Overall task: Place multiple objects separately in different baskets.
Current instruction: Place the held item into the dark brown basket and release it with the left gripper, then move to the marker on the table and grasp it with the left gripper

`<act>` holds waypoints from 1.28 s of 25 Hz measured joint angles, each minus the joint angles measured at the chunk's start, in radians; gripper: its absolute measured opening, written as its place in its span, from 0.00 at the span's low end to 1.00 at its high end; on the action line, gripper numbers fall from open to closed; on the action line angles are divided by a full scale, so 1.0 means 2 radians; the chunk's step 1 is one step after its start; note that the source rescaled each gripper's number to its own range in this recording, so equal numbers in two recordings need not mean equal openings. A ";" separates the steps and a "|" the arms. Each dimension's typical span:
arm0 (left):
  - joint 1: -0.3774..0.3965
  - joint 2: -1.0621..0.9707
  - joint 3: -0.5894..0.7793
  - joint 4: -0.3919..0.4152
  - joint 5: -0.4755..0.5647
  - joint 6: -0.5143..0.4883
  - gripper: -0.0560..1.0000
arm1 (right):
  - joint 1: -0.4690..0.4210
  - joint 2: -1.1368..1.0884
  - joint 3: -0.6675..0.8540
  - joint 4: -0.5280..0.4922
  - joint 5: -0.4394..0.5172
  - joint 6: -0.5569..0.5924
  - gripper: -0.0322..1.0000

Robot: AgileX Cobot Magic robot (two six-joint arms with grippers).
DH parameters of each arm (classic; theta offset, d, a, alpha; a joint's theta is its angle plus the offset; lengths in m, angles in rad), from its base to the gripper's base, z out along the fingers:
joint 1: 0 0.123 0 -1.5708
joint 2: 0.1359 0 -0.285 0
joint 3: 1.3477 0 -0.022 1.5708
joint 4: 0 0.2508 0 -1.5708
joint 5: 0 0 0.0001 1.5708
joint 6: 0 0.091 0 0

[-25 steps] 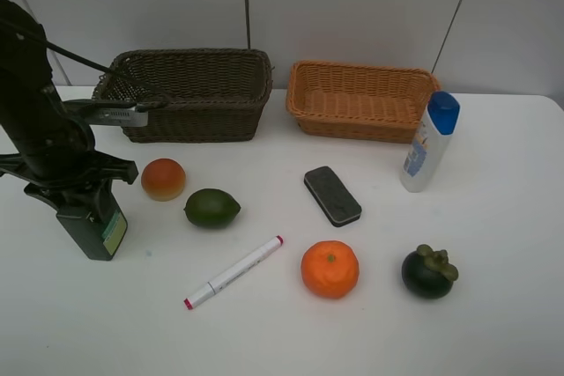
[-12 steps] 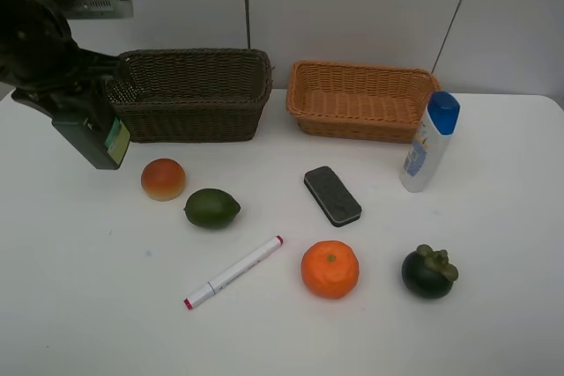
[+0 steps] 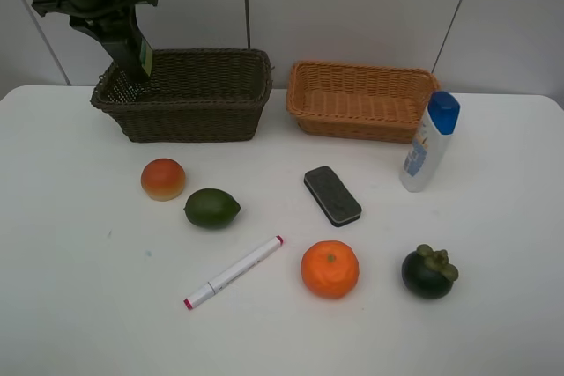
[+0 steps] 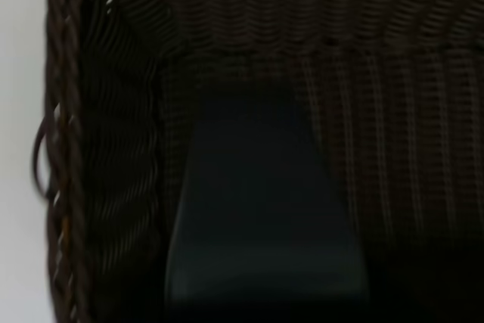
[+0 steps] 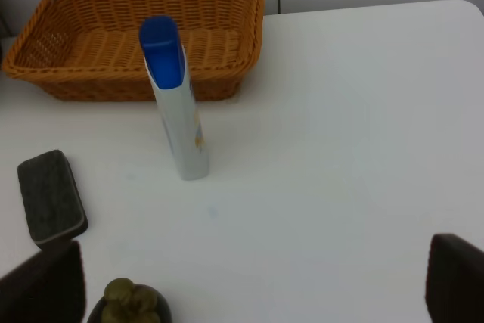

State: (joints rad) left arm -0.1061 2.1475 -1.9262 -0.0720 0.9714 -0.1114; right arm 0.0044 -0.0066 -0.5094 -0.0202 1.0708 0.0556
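Left gripper point(image 3: 107, 17) clamped on dark green pump bottle point(image 3: 134, 50), tilted, held above left end of dark brown basket point(image 3: 194, 116). Right gripper point(image 5: 249, 274) spread wide, empty. Light orange-tan basket point(image 3: 352, 125) sat just right of dark brown basket.

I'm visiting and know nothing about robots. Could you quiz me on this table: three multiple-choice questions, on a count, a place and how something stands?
1. How many round fruits lie on the table? A) two B) four C) six
2. Where is the green bottle? A) lying on the table B) held up over the dark basket C) standing among the fruits
3. How is the white bottle? A) standing upright B) tipped on its side C) lifted up

1 B: one red-orange, one green, one orange, one dark.
2 B: it hangs tilted above the basket's left end.
3 A: it rests on its base by the orange basket.
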 joint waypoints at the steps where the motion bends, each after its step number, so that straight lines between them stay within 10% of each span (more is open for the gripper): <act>1: 0.000 0.019 -0.015 0.000 -0.001 -0.002 0.38 | 0.000 0.000 0.000 0.000 0.000 0.000 1.00; 7: 0.000 0.074 -0.032 0.009 0.001 -0.005 0.41 | 0.000 0.000 0.000 0.000 0.000 0.000 1.00; 13: 0.000 0.072 -0.039 0.015 0.005 -0.008 0.96 | 0.000 0.000 0.000 0.000 0.000 0.000 1.00; 32: -0.073 -0.042 -0.078 -0.014 0.115 0.078 1.00 | 0.000 0.000 0.000 0.000 0.000 0.000 1.00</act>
State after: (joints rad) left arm -0.2522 2.0636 -2.0816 -0.1003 1.2011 0.0451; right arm 0.0044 -0.0066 -0.5094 -0.0202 1.0708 0.0556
